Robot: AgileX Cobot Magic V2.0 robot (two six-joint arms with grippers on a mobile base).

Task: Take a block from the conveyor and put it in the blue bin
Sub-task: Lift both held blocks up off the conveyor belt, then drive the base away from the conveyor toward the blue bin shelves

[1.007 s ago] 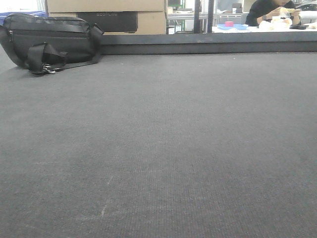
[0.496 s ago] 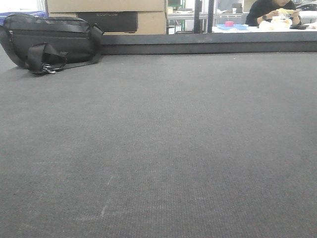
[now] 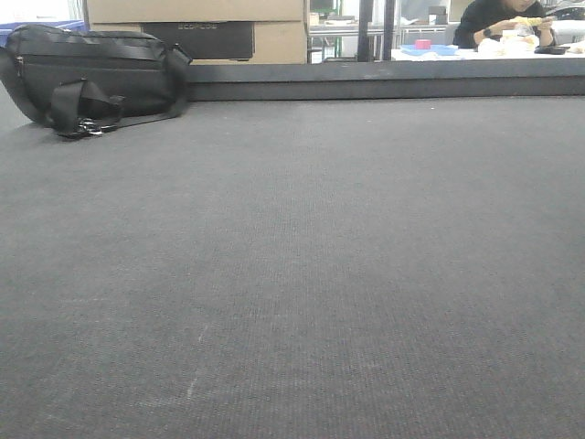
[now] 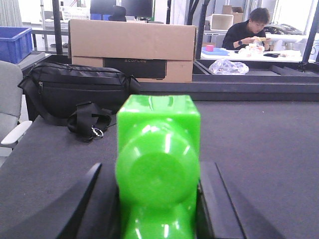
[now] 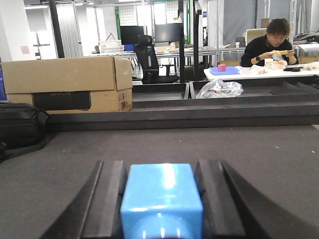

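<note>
The only wording I can make out is the brand ECOFLOW, in pale capitals on the black panel [image 4: 134, 68] of the cardboard box [image 4: 132, 39] at the far left, beyond the conveyor [image 4: 259, 144]; nothing else around reads clearly.

A lab or workshop hall: beyond the conveyor's [image 3: 292, 274] far edge stand a cardboard box [image 5: 65, 82], a worktable [image 5: 299, 73] with a person [image 5: 269, 45] seated at it, an office chair [image 5: 149, 57] and monitors [image 4: 137, 7], among dark metal posts [image 5: 182, 40].
</note>
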